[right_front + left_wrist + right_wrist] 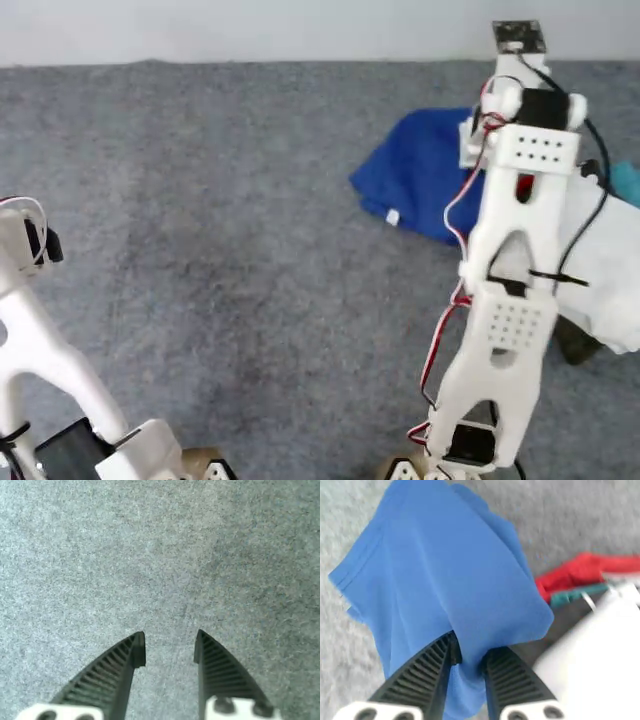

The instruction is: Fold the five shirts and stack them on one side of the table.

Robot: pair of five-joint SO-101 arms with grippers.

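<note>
Right tool point(470, 650) was pinched on the blue shirt point(445, 570), bunched above the surface point(250, 250) just beside the pile point(612, 275); left tool point(170, 647) was held spread, well apart from the pile. Pulling one shirt out was judged the step in hand: it must next be drawn clear and flattened.

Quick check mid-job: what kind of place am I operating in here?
Probably a lab or hobby test bench, not a home: a table covered in grey felt-like fabric against a plain pale wall, white plastic robot arms, and the right end effector pinching a blue shirt.
</note>
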